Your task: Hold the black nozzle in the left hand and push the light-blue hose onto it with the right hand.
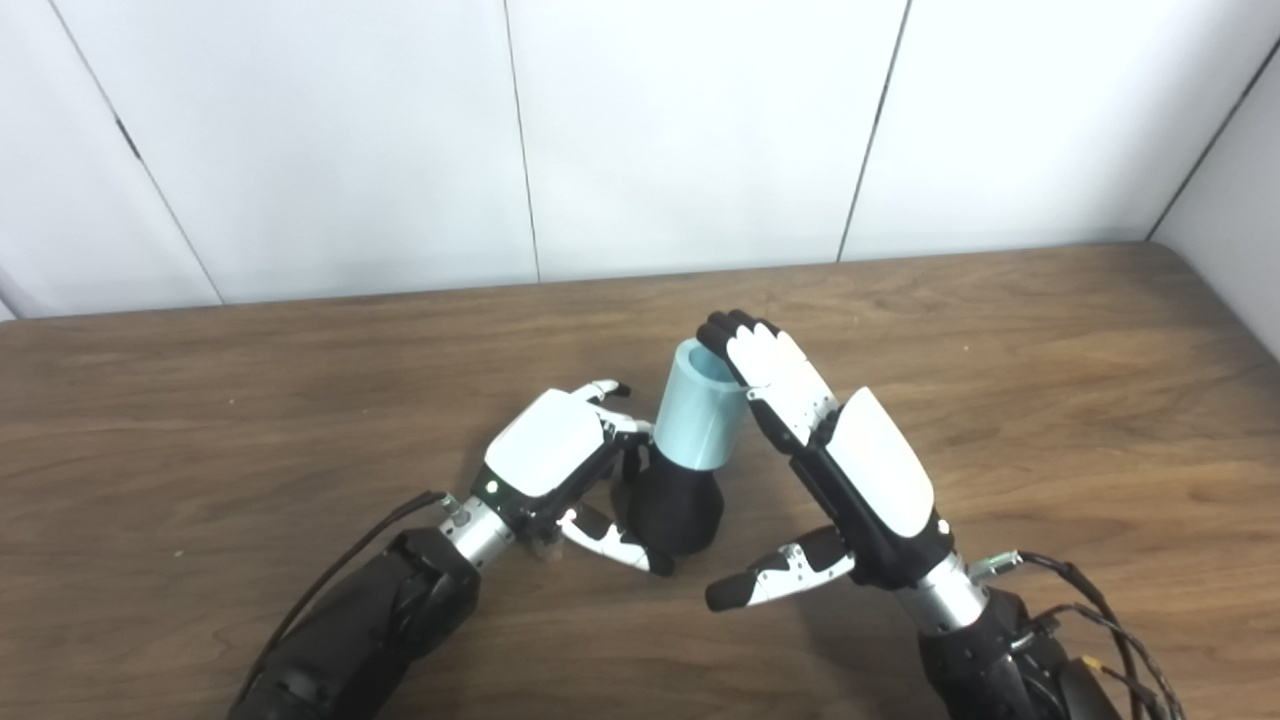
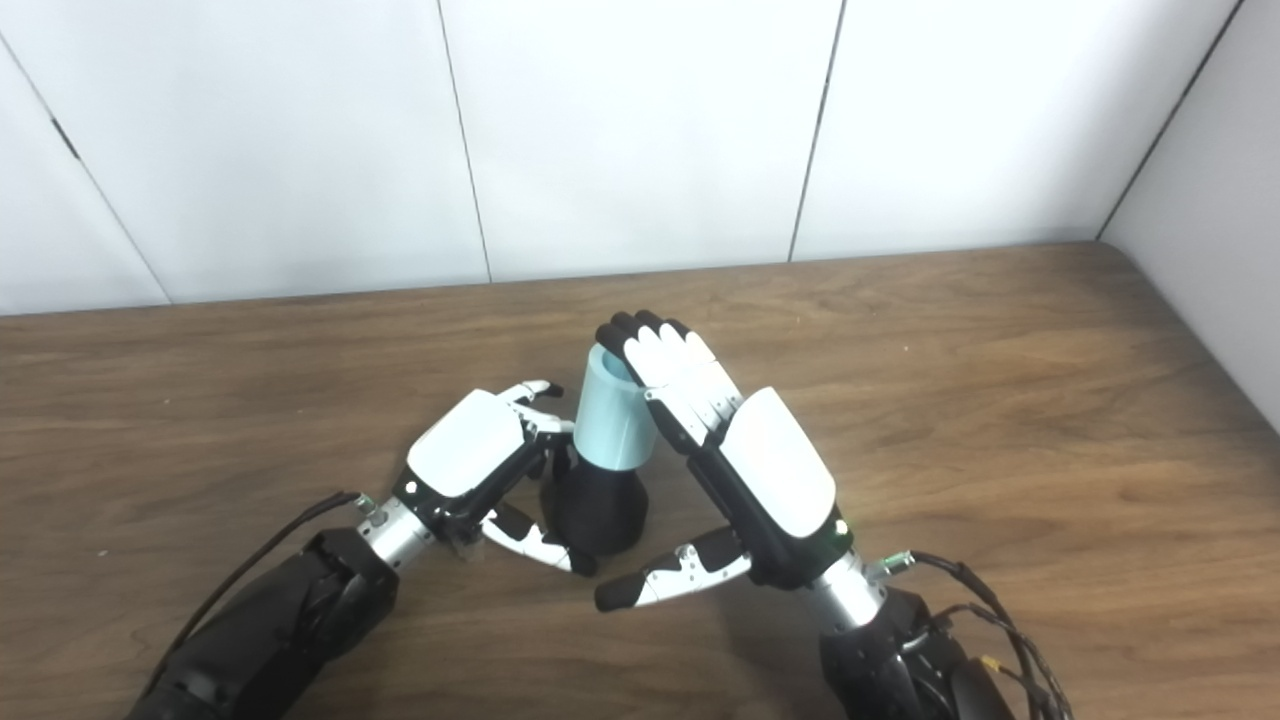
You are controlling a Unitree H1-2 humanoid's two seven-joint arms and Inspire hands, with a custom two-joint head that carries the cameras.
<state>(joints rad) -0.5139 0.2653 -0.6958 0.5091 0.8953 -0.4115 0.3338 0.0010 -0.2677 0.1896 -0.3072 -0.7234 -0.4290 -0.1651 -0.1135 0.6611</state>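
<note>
On wood-grain table (image 1: 1050,380), smooth cylindrical hose (image 1: 700,412), flared nozzle (image 1: 672,508)

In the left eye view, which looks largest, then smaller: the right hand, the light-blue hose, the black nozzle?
1. right hand
2. and 3. light-blue hose and black nozzle: they look alike, so I do not rank them.

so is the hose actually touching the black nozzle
Touching. In the left eye view the light-blue hose sits over the top of the black nozzle, its lower rim meeting the black body with no gap.
</note>
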